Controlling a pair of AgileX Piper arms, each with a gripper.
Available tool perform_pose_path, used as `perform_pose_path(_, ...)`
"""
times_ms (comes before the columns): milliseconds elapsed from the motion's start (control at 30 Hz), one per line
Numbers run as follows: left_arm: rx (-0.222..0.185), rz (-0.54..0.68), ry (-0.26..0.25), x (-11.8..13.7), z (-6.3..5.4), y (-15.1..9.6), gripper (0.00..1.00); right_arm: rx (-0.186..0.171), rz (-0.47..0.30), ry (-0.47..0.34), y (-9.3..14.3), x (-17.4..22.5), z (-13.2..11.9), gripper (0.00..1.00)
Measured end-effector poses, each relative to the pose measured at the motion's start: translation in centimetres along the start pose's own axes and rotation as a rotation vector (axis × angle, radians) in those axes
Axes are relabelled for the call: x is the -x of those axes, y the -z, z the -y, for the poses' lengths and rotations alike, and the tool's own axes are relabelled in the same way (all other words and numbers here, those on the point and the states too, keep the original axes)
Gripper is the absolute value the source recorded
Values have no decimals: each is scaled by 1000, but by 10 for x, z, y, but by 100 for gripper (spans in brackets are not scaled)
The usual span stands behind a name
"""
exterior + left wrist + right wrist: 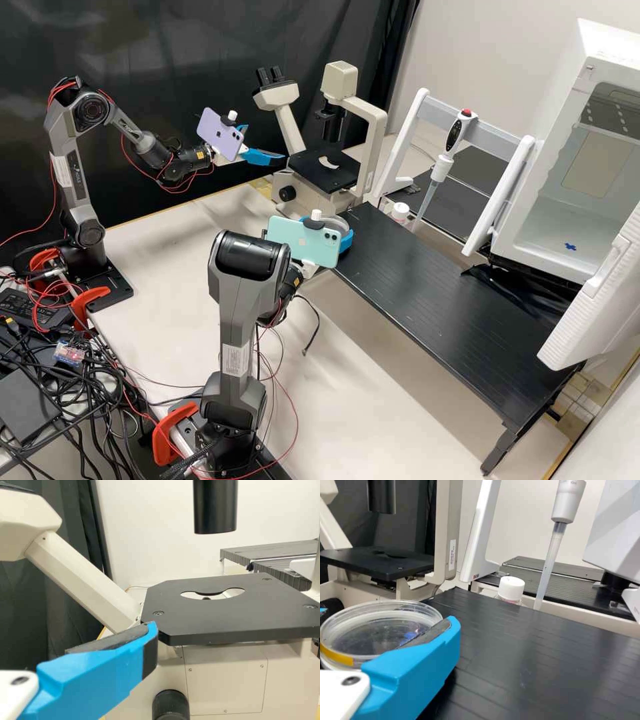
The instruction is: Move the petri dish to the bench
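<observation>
In the high view my left gripper [265,144] hangs beside the microscope [325,168] with its blue fingers apart and nothing between them. One finger of that gripper [76,644] points toward the black stage in the left wrist view. My right gripper [331,226] is over the near left end of the black bench [447,293], partly behind the green phone. The clear round petri dish [343,225] is held there. In the right wrist view the right gripper [387,619] is shut on the petri dish [367,630], which has a yellow mark on its side.
A white-capped bottle [511,590] stands behind the bench, beside a pipette [437,172] hanging on a white stand [408,137]. An open white chamber [553,220] is at the right, its door [600,303] reaching over the bench.
</observation>
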Motion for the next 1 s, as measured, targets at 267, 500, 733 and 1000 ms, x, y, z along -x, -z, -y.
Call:
perform_pose_path(267, 0, 0, 0, 0, 0, 0, 100, 6, 3, -18, -4, -9, -1, 0)
perform_pose_path(500, 0, 0, 0, 0, 0, 0, 100, 13, 9, -22, -7, -9, -4, 0)
perform_pose_path(733, 0, 0, 0, 0, 0, 0, 100, 15, 22, -33, -10, -9, -10, 100)
perform_pose_path(1000, 0, 0, 0, 0, 0, 0, 100, 21, 18, -41, -8, -9, -12, 100)
